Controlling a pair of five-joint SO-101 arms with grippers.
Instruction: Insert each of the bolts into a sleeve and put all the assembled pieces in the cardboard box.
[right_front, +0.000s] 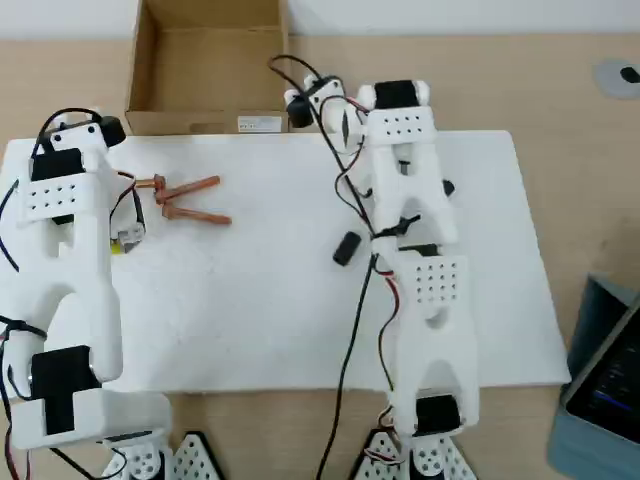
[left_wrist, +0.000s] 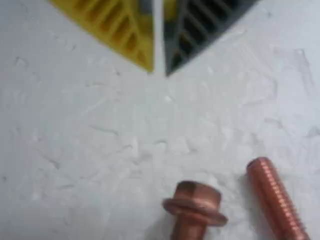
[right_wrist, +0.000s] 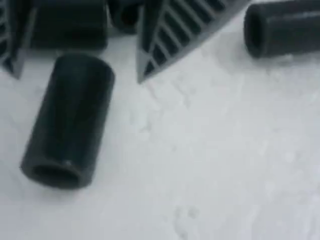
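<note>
Two copper bolts (left_wrist: 192, 207) lie just past the tips of the left claw (left_wrist: 159, 70), their long axes running away from it. That claw is pinched nearly closed and empty. Right claw (right_wrist: 79, 76) stands open, a black sleeve (right_wrist: 67, 122) just beyond its tips, perhaps another between them.
</note>
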